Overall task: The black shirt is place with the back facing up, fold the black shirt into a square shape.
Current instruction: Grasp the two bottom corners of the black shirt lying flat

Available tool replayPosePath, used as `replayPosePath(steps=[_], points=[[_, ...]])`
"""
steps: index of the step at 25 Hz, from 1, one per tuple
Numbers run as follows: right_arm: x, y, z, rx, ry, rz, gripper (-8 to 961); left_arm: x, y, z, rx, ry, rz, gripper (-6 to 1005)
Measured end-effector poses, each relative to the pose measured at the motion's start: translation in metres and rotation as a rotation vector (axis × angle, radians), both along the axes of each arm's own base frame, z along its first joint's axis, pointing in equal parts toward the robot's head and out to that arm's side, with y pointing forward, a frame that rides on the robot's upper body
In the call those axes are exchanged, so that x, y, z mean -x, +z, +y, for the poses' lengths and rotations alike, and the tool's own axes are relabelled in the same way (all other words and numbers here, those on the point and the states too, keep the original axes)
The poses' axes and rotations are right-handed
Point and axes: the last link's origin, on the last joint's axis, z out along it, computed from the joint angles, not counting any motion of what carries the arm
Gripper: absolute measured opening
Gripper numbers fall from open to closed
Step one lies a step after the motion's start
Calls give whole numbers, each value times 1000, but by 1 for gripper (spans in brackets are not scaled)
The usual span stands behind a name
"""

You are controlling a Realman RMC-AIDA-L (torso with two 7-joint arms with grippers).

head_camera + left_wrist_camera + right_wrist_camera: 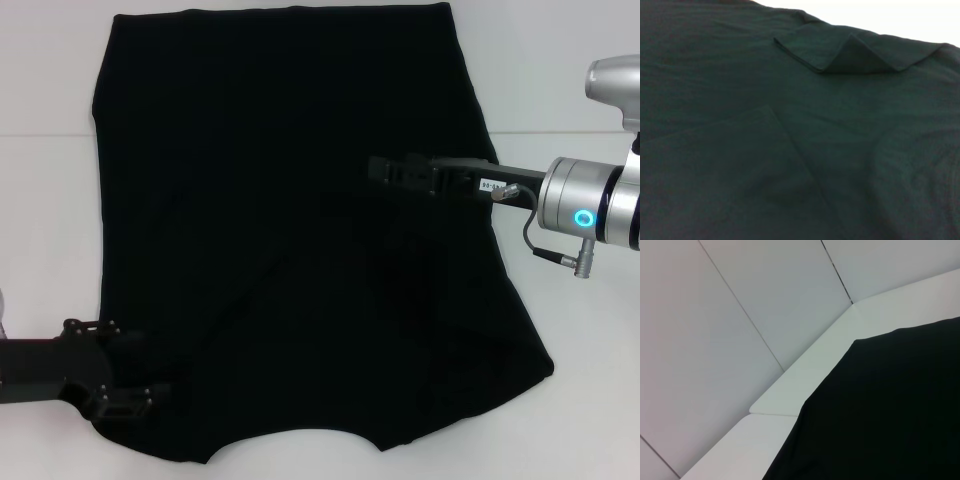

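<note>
The black shirt (pixel 280 240) lies spread flat on the white table (pixel 50 200), with its curved neck edge (pixel 300 440) toward me and a diagonal fold crease across its near half. My left gripper (pixel 120 385) sits at the shirt's near left corner, touching the cloth edge. The left wrist view is filled by the black shirt (pixel 740 150), showing a layered fold and a turned-over flap (pixel 840 50). My right gripper (pixel 380 170) reaches in from the right, over the shirt's right half. The right wrist view catches the black shirt (pixel 890 415) edge on the table.
Bare white table shows on the left (pixel 40 120) and on the right (pixel 580 340) of the shirt. A pale panelled wall (pixel 740 300) stands behind the table's edge (pixel 805 375) in the right wrist view.
</note>
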Motion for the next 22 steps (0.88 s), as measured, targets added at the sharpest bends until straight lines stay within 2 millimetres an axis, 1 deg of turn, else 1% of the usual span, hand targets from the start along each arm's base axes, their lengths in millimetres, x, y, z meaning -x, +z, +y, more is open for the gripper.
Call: replayPosePath(steps=[5, 8, 15, 18, 22], points=[[0, 0, 0, -1, -1, 0, 787, 2, -3, 3, -7, -3, 37, 770], [0, 0, 0, -1, -4, 2, 785, 4, -6, 4, -3, -4, 61, 699], [-1, 2, 1, -1, -14, 5, 778, 3, -5, 6, -6, -5, 63, 567], [-1, 2, 1, 0, -14, 5, 754, 4, -5, 6, -7, -3, 66, 510], [-1, 2, 1, 0, -13, 6, 730, 4, -4, 6, -10, -1, 65, 347]])
